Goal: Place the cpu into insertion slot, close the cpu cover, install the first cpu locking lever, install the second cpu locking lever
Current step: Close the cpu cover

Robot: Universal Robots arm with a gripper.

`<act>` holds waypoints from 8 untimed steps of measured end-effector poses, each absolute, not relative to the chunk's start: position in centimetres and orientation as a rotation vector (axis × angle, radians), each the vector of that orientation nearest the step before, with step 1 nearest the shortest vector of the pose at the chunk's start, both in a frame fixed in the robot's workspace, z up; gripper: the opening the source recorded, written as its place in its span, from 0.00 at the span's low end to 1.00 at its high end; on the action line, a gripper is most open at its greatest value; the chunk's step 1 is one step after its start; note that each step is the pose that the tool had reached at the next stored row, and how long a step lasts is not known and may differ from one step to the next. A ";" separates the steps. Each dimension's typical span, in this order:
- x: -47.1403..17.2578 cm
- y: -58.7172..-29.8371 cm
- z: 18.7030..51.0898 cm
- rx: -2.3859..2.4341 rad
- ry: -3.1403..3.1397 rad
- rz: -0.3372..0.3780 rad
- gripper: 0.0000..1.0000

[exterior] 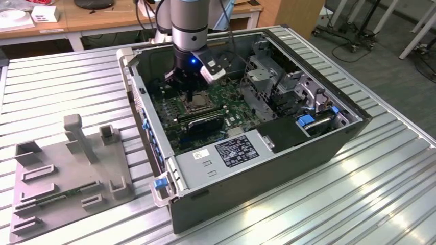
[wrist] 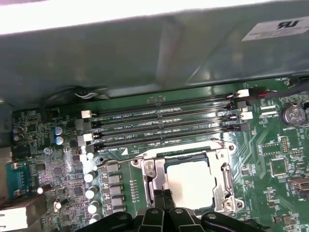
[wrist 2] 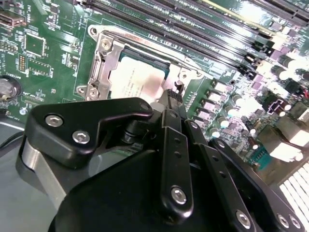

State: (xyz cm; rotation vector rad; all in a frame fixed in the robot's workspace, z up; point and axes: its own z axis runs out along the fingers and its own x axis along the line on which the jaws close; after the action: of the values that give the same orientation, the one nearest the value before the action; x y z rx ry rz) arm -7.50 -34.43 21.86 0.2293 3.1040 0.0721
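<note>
We log cpu (wrist: 189,181) seated in insertion slot (wrist: 188,159), cpu cover (wrist: 226,181) down over it. Fingers (wrist: 167,203) pressed together at the slot's edge; locking levers' state we cannot tell.

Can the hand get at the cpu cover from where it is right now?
Probably yes. The shut hand sits at the edge of the cpu cover, which lies flat around the cpu. Nothing stands between them, and the memory slots run beside the cover, out of the way.
</note>
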 end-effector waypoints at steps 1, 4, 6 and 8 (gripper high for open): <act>-7.5 -34.4 22.0 0.229 3.104 0.072 0.11; -7.5 -34.4 22.3 0.229 3.104 0.072 0.11; -7.5 -34.4 22.3 0.229 3.104 0.072 0.11; -7.5 -34.4 22.3 0.229 3.104 0.072 0.11</act>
State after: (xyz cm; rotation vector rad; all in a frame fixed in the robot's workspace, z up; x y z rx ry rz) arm -7.50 -34.42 22.28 0.2292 3.1039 0.0725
